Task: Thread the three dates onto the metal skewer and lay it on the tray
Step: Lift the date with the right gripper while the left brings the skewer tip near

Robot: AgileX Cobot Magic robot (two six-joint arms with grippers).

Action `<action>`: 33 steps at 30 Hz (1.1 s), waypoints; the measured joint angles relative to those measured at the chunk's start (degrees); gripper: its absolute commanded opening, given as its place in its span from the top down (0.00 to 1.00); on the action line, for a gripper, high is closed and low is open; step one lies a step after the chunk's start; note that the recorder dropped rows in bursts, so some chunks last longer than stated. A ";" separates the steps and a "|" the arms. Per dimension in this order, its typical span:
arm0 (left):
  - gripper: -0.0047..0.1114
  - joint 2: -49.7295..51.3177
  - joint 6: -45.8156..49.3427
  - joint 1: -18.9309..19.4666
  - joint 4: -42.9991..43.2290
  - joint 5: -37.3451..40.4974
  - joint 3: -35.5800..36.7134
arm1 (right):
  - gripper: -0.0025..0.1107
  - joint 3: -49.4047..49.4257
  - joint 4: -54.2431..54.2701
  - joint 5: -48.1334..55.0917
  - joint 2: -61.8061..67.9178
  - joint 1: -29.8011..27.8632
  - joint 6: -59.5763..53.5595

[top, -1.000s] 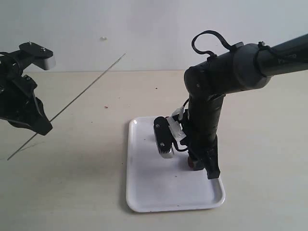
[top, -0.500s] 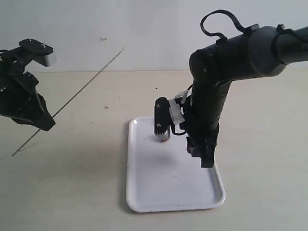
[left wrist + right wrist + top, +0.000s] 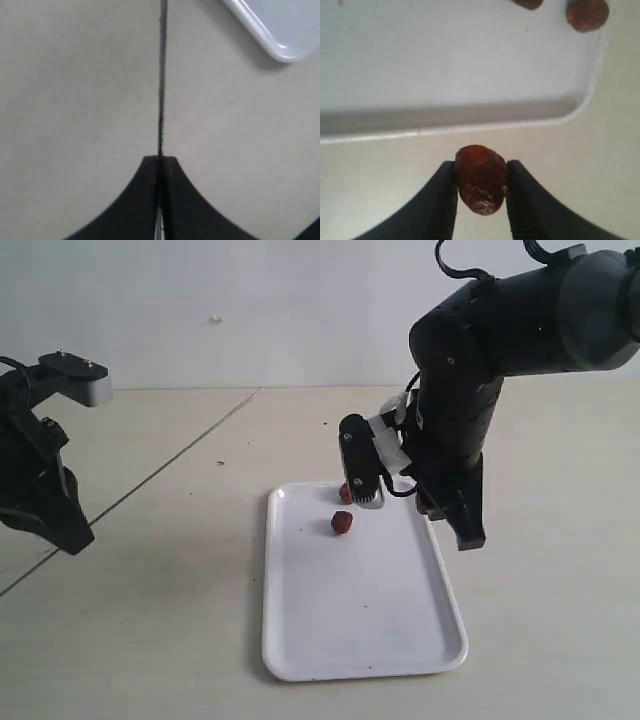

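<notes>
The left gripper (image 3: pixel 160 164) is clamped shut on the skewer (image 3: pixel 161 75), whose long axis slants from near left to far right, the long free end pointing far right. The right gripper (image 3: pixel 481 169) pinches one date (image 3: pixel 481 182) just beyond the tray's (image 3: pixel 300 640) right rim. Two dates (image 3: pixel 342 524) lie on its far end

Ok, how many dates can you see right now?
3 dates: one and another lie close together on the tray, and the third is gripped in the right hand. None seems hidden.
</notes>
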 measured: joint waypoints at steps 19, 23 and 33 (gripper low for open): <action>0.96 0.00 5.11 0.00 1.16 7.13 0.00 | 0.69 0.00 -9.15 -8.70 -0.38 0.00 -1.46; 0.96 0.00 16.20 0.00 -1.92 7.13 0.00 | 0.69 0.00 -8.04 -9.54 -0.38 0.00 -2.34; 0.96 0.00 42.81 0.24 -5.09 6.14 7.33 | 0.69 0.00 1.09 -9.18 -2.08 0.00 -6.91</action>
